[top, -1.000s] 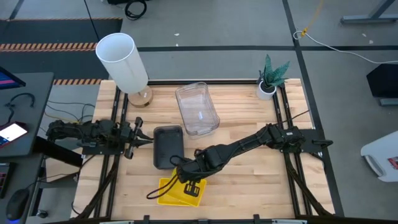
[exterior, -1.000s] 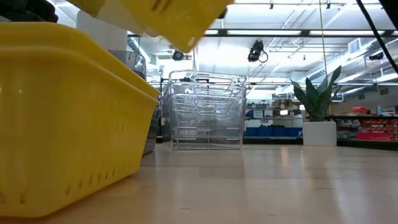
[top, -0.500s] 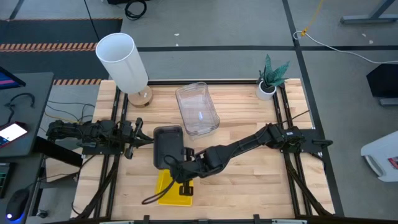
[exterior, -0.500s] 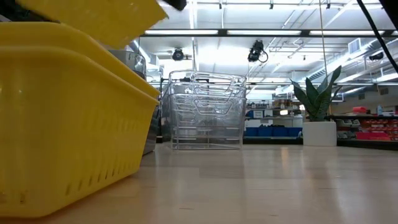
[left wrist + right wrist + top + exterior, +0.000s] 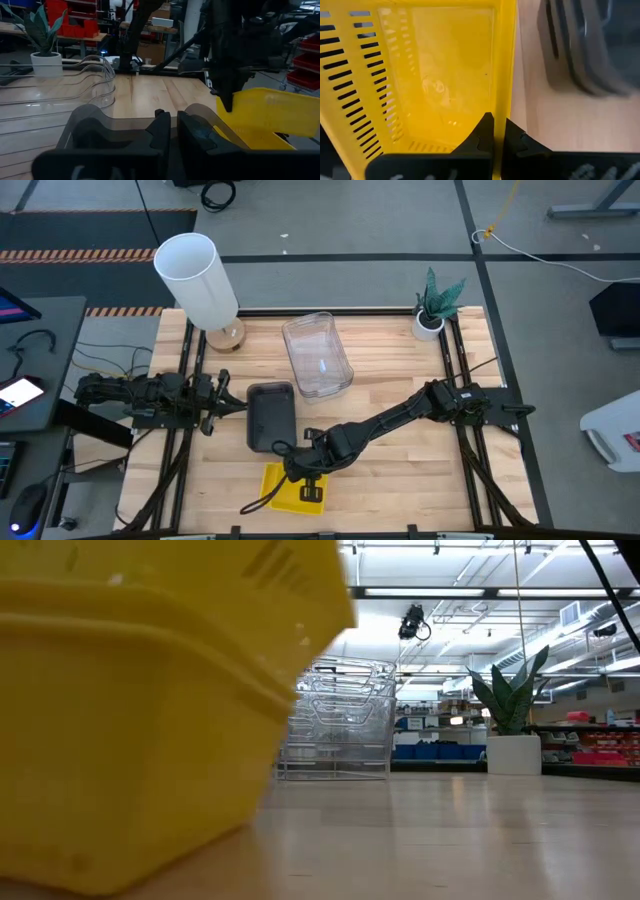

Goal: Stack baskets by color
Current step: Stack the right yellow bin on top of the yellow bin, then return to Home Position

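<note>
My right gripper (image 5: pixel 305 478) is shut on a yellow basket (image 5: pixel 445 65) near the table's front edge. That basket (image 5: pixel 200 580) sits tilted on top of another yellow basket (image 5: pixel 120 770); how far in it sits I cannot tell. A stack of dark grey baskets (image 5: pixel 270 418) stands just beyond them. A stack of clear baskets (image 5: pixel 318 355) stands farther back. My left gripper (image 5: pixel 232 406) waits shut and level at the table's left side, pointing at the grey stack. My right gripper pinches the yellow basket's side wall at its rim (image 5: pixel 503 102). One finger (image 5: pixel 485 131) is inside the basket and the other outside. The fingers slant down from the table's right. The basket is tilted, its lower part on the yellow basket beneath.
A tall white cylinder (image 5: pixel 195 275) stands at the far left corner. A small potted plant (image 5: pixel 435 305) stands at the far right corner. Bare wood (image 5: pixel 400 470) lies to the right of the yellow baskets. Metal rails run along the table's left and right sides.
My right gripper has gone down with the yellow basket, first swinging a little left and then back. The basket was tilted high above the lower yellow basket and has sunk onto it, so the two now nearly cover each other from above.
</note>
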